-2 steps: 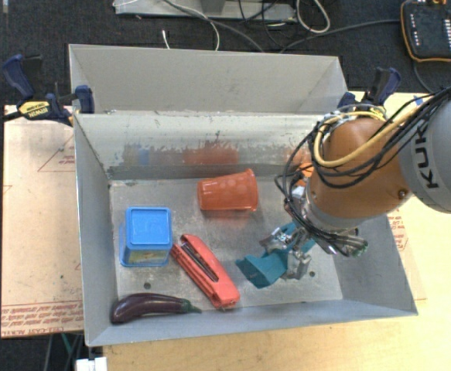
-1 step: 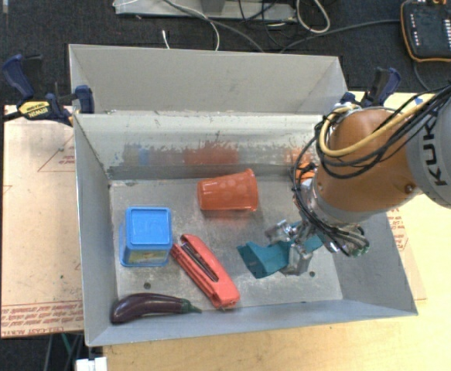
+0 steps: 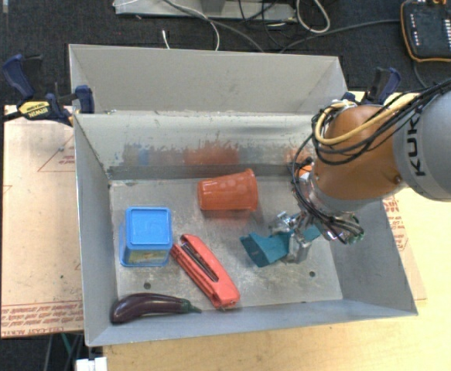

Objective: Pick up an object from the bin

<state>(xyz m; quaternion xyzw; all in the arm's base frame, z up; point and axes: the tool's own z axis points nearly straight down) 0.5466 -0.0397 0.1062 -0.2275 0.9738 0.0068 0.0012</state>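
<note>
Our gripper (image 3: 293,238) is at the teal block's (image 3: 262,250) right end, toward the bin's (image 3: 93,207) front-right corner; how far open, we cannot tell. Gripped so off-centre, the block could swing loose.

My arm (image 3: 442,141) is a thick, rounded grey link with big black letters (image 3: 425,157) on its side, of which "KU" can be read. A glossy orange-brown domed cover (image 3: 357,165) wraps my wrist. Black and yellow cables (image 3: 347,122) loop over the dome. Thinner wires (image 3: 339,229) bunch beneath it, beside my small silvery metal gripper (image 3: 295,240).
</note>
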